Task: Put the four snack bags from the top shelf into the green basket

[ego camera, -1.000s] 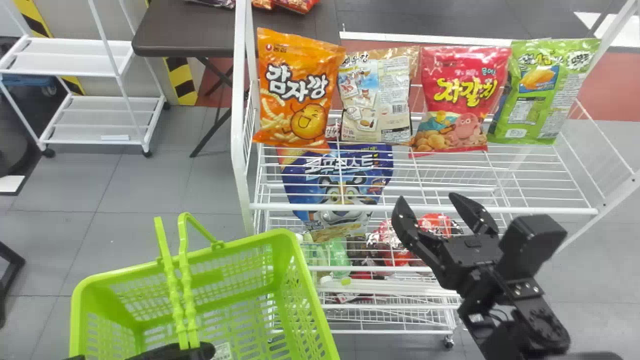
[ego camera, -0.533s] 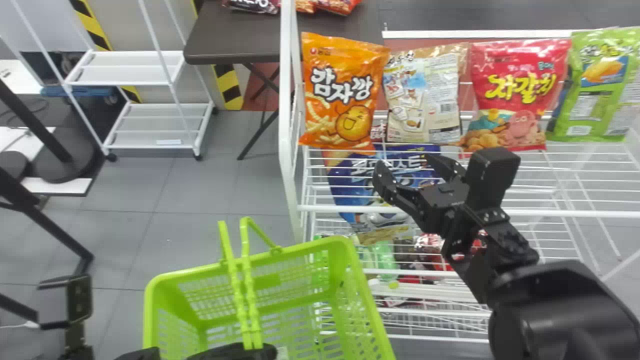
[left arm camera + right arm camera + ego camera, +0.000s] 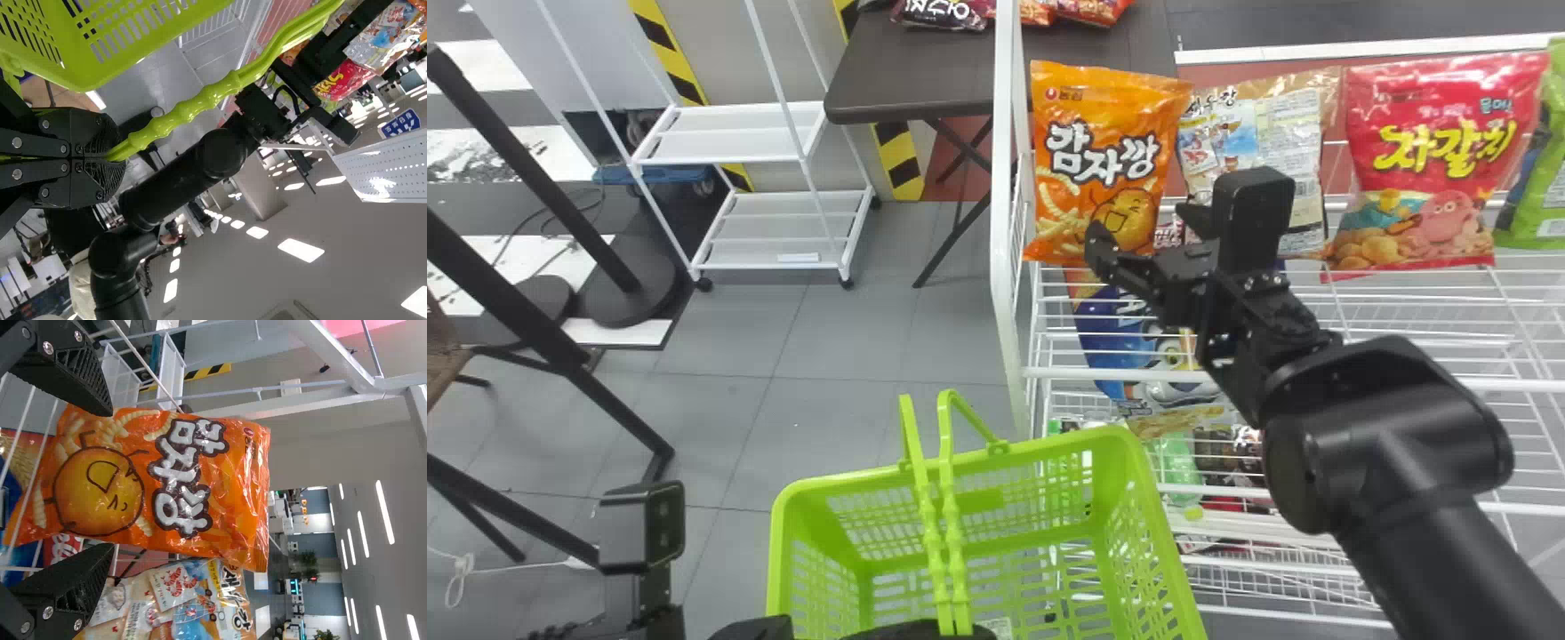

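- Right gripper (image 3: 110, 480): released, its two fingers parted, one to each side of the lower part of the orange bag (image 3: 160, 480). Nothing is clasped; whether either finger touches the bag cannot be told.
- Left gripper (image 3: 117, 157): clenched on the handles (image 3: 220, 90) of the green basket (image 3: 1049, 444), which lies below the right gripper and to its left.
- Orange bag: directly ahead of the right gripper, standing upright at the left end of the top shelf (image 3: 1529, 385); presumably the first to be taken.
- Tan bag (image 3: 1298, 133): just to the right of the orange one, its lower part partly hidden behind the right gripper.
- Red bag (image 3: 1432, 160): farther to the right of the right gripper, upright in the same row.
- Green bag (image 3: 1538, 187): farthest to the right of the gripper, cut off by the edge of the head view.
- Blue bag (image 3: 1129, 347): beneath the right gripper, seen through the shelf wires; judged not to belong to the four.
- Progress: none of the four bags has been delivered. The basket is held ready and the first grasp appears prepared; closing, lifting and four transfers are left.
- Next requirement: the fingers should close evenly, since the slick, puffed film could slip or crumple.
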Robot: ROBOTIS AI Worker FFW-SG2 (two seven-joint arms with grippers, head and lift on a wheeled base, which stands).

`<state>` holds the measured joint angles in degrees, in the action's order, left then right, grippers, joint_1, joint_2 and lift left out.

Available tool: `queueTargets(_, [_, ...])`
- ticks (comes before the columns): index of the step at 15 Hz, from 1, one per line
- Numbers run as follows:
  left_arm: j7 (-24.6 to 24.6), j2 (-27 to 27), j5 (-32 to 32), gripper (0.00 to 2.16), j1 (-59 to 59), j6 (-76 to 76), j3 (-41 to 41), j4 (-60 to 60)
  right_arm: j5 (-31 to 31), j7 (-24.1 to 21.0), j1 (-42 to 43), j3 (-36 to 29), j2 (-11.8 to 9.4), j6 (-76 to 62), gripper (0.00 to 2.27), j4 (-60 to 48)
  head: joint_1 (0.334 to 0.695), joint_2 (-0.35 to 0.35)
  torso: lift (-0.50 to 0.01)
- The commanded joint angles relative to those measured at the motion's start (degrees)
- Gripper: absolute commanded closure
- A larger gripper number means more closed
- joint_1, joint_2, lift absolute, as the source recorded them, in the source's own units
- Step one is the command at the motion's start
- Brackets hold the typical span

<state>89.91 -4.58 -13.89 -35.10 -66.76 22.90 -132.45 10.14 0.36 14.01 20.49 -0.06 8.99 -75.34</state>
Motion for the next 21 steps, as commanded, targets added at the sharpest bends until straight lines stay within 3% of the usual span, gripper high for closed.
queueTargets(1, [0.7,-0.8,-0.1,2.15,0.2,-0.2,-0.4,0.0,-0.3,-2.0,3.8,1.0,0.1,-1.6,0.11,5.9,0.695,0.164,-0.004])
queueTargets(4, [0.7,-1.2,-0.1,2.15,0.3,-0.2,-0.4,0.0,-0.2,-2.9,9.8,2.7,0.1,-2.2,0.13,15.0,0.695,0.147,-0.004])
queueTargets(6, [0.7,-1.6,-0.3,2.15,0.1,-0.2,-0.3,0.0,0.1,-0.4,12.4,3.3,0.1,-2.0,0.35,18.5,0.695,0.139,-0.004])
queueTargets(8, [0.7,-1.7,-0.4,2.15,-0.1,-0.2,0.0,0.1,0.3,3.0,13.6,4.2,0.1,-1.5,0.88,19.9,0.695,0.144,-0.004])
queueTargets(10, [0.7,-1.7,-0.4,2.15,-0.1,0.0,-0.1,0.0,1.5,4.7,13.7,4.1,0.1,-0.2,1.85,19.9,0.695,0.161,-0.004])
queueTargets(11, [0.7,-1.8,-0.4,2.15,-0.1,0.0,-0.1,0.1,1.9,4.7,13.6,4.1,0.1,0.6,2.15,19.9,0.695,0.173,-0.004])
queueTargets(12, [0.7,-1.9,-0.4,2.15,-0.1,0.0,0.0,0.1,2.1,4.7,12.8,3.9,0.1,1.0,2.25,19.3,0.695,0.174,-0.004])
queueTargets(14, [0.7,-2.0,-0.4,2.15,-0.2,0.0,0.2,0.1,1.5,4.7,9.4,3.2,0.1,0.1,2.25,14.3,0.695,0.174,-0.004])
queueTargets(18, [0.7,-2.3,-0.5,2.15,-0.2,0.0,0.7,0.1,-8.9,3.9,-0.4,0.9,0.1,3.1,2.25,-2.7,0.695,0.2,-0.004])
queueTargets(21, [0.7,-2.3,-0.5,2.15,0.3,0.0,0.7,0.1,-13.4,3.9,-7.4,-3.2,0.1,5.7,2.25,-14.0,0.695,0.196,-0.004])
